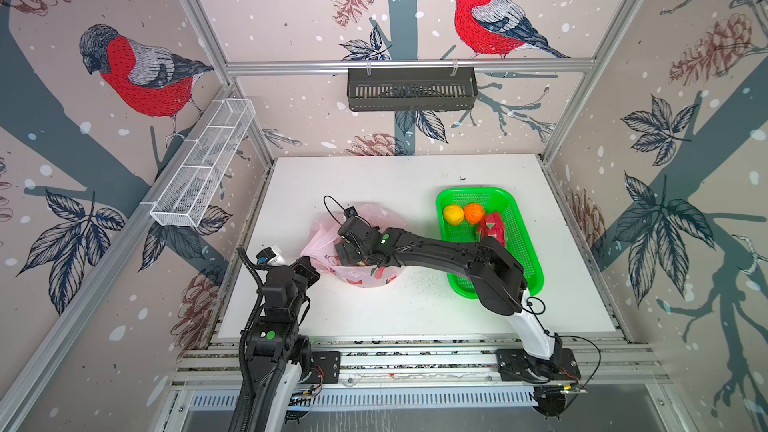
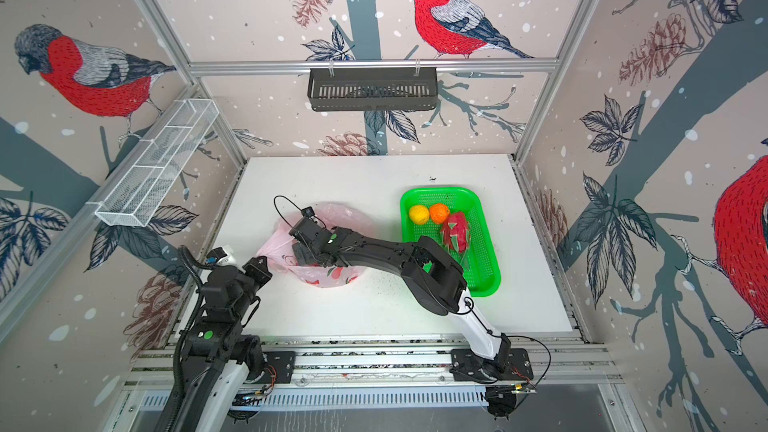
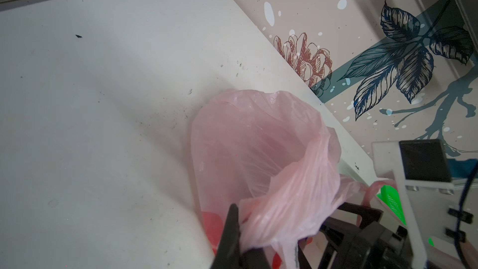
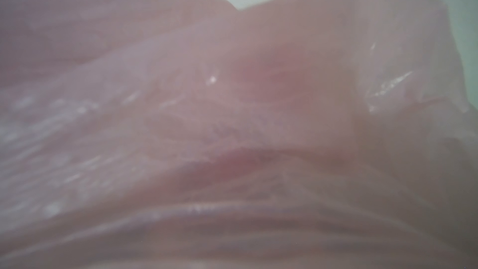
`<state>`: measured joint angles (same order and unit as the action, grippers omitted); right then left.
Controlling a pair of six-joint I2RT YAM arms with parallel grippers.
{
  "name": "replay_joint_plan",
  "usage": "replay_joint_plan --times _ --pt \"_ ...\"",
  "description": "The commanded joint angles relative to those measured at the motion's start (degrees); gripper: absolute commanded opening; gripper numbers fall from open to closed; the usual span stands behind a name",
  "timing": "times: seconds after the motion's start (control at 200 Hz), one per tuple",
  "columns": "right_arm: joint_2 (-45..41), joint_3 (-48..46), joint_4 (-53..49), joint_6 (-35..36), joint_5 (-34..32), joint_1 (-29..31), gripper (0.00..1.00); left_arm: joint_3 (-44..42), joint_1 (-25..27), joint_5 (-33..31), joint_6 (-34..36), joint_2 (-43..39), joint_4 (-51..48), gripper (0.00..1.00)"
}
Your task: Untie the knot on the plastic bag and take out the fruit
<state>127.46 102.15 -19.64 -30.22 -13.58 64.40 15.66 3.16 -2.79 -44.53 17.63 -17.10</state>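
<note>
My left gripper [image 1: 311, 265] is pinching the plastic bag [image 1: 365, 277] near the frame's middle. My right gripper [image 1: 348, 254] is sitting at its mouth. I cannot tell how those jaws are standing.

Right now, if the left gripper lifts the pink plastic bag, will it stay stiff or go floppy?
Probably floppy: the plastic bag is thin, translucent and crumpled where the left gripper pinches it. Pushed, it would likely buckle rather than slide. Its weight depends on hidden contents.

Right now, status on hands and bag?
Left hand shut on plastic bag rim. Right hand down in bag mouth, can't tell how its jaws stand. Lemon, orange, dragon fruit in green basket. Nothing blocking.
</note>
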Motion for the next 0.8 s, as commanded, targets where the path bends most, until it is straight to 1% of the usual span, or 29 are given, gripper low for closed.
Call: replay_joint_plan --times 0.0,0.155,0.365,0.475,0.66,0.796 --pt "1.23 0.51 1.98 -0.61 1.96 -0.48 0.99 -0.10 -0.22 0.41 0.85 0.04 1.49 0.00" --pt "3.08 0.37 4.05 -0.96 3.84 -0.92 1.00 -0.25 -0.21 0.63 0.83 0.21 1.59 0.00" --pt "4.86 0.33 6.07 -1.76 3.66 -1.47 1.00 -0.28 -0.18 0.77 0.65 0.21 1.38 0.00" --pt "5.15 0.25 6.45 -2.13 3.50 -1.73 0.94 -0.29 -0.23 0.79 0.61 0.20 1.53 0.00" --pt "4.40 0.07 6.32 -1.95 3.30 -2.04 0.80 -0.44 -0.21 0.75 0.75 0.38 1.67 0.00" --pt "3.03 -0.55 6.63 -1.78 3.19 -2.09 0.74 -0.61 -0.17 0.84 0.63 0.29 1.72 0.00"
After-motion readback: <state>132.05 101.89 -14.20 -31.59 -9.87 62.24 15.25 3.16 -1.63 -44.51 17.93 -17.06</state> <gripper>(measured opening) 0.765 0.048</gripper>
